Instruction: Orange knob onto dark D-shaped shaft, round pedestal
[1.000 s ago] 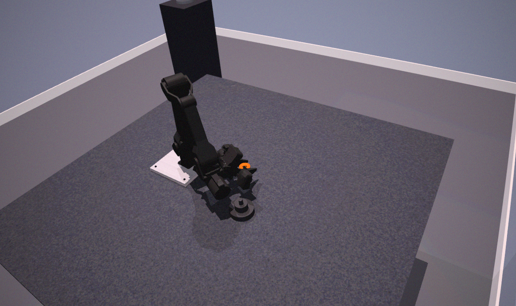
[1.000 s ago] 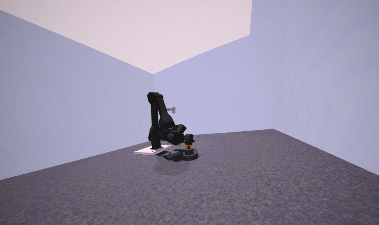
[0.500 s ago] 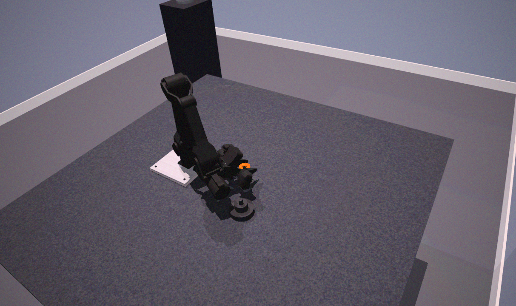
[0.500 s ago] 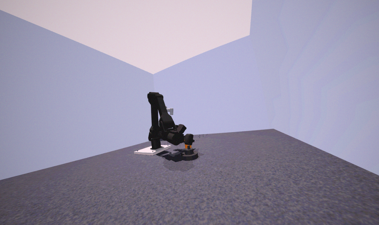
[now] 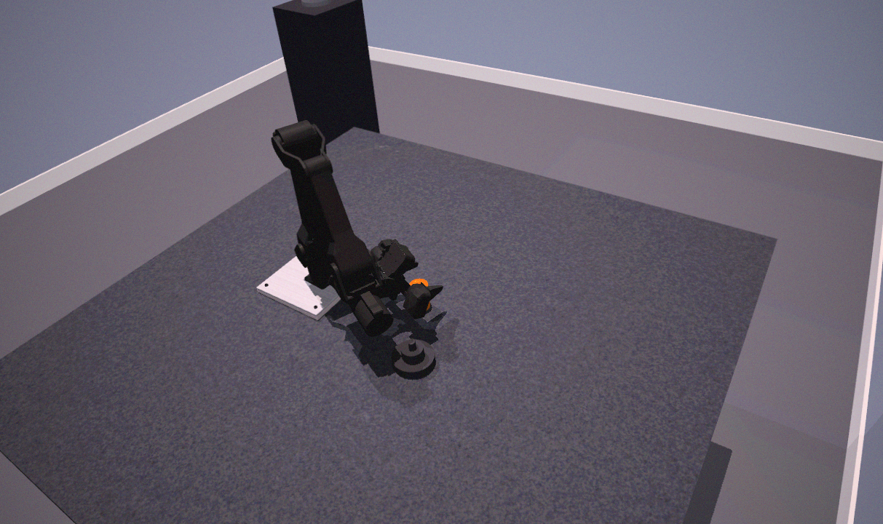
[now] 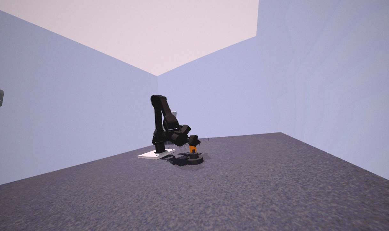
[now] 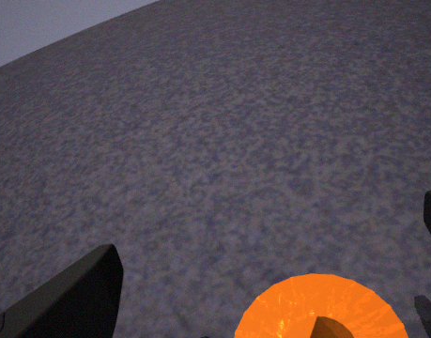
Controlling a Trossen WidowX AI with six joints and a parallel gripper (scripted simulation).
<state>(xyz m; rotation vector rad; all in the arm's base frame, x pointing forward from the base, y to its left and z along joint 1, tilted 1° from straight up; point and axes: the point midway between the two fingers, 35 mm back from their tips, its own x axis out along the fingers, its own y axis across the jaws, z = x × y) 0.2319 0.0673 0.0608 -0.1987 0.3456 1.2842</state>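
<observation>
The orange knob (image 5: 418, 282) (image 6: 192, 148) (image 7: 271, 310) appears to stand upright on the floor, apart from the pedestal. In the wrist view its round top is cut off by the lower edge, and part of its hole shows with a straight side on the left. My gripper (image 5: 423, 287) (image 7: 270, 233) is wide open around the knob, with a gap on both sides. One finger partly hides the knob in the top and exterior views. The round dark pedestal (image 5: 424, 367) (image 6: 197, 161) stands nearby with its bare shaft (image 5: 412, 344) (image 6: 193, 150) pointing up. The shaft's flat side cannot be made out.
The arm's white base plate (image 5: 291, 287) (image 6: 153, 155) lies behind the gripper, on the far side from the pedestal. Pale walls (image 5: 627, 143) border the dark speckled floor (image 5: 528, 404). A tall black block (image 5: 327, 68) stands at the back corner in the top view.
</observation>
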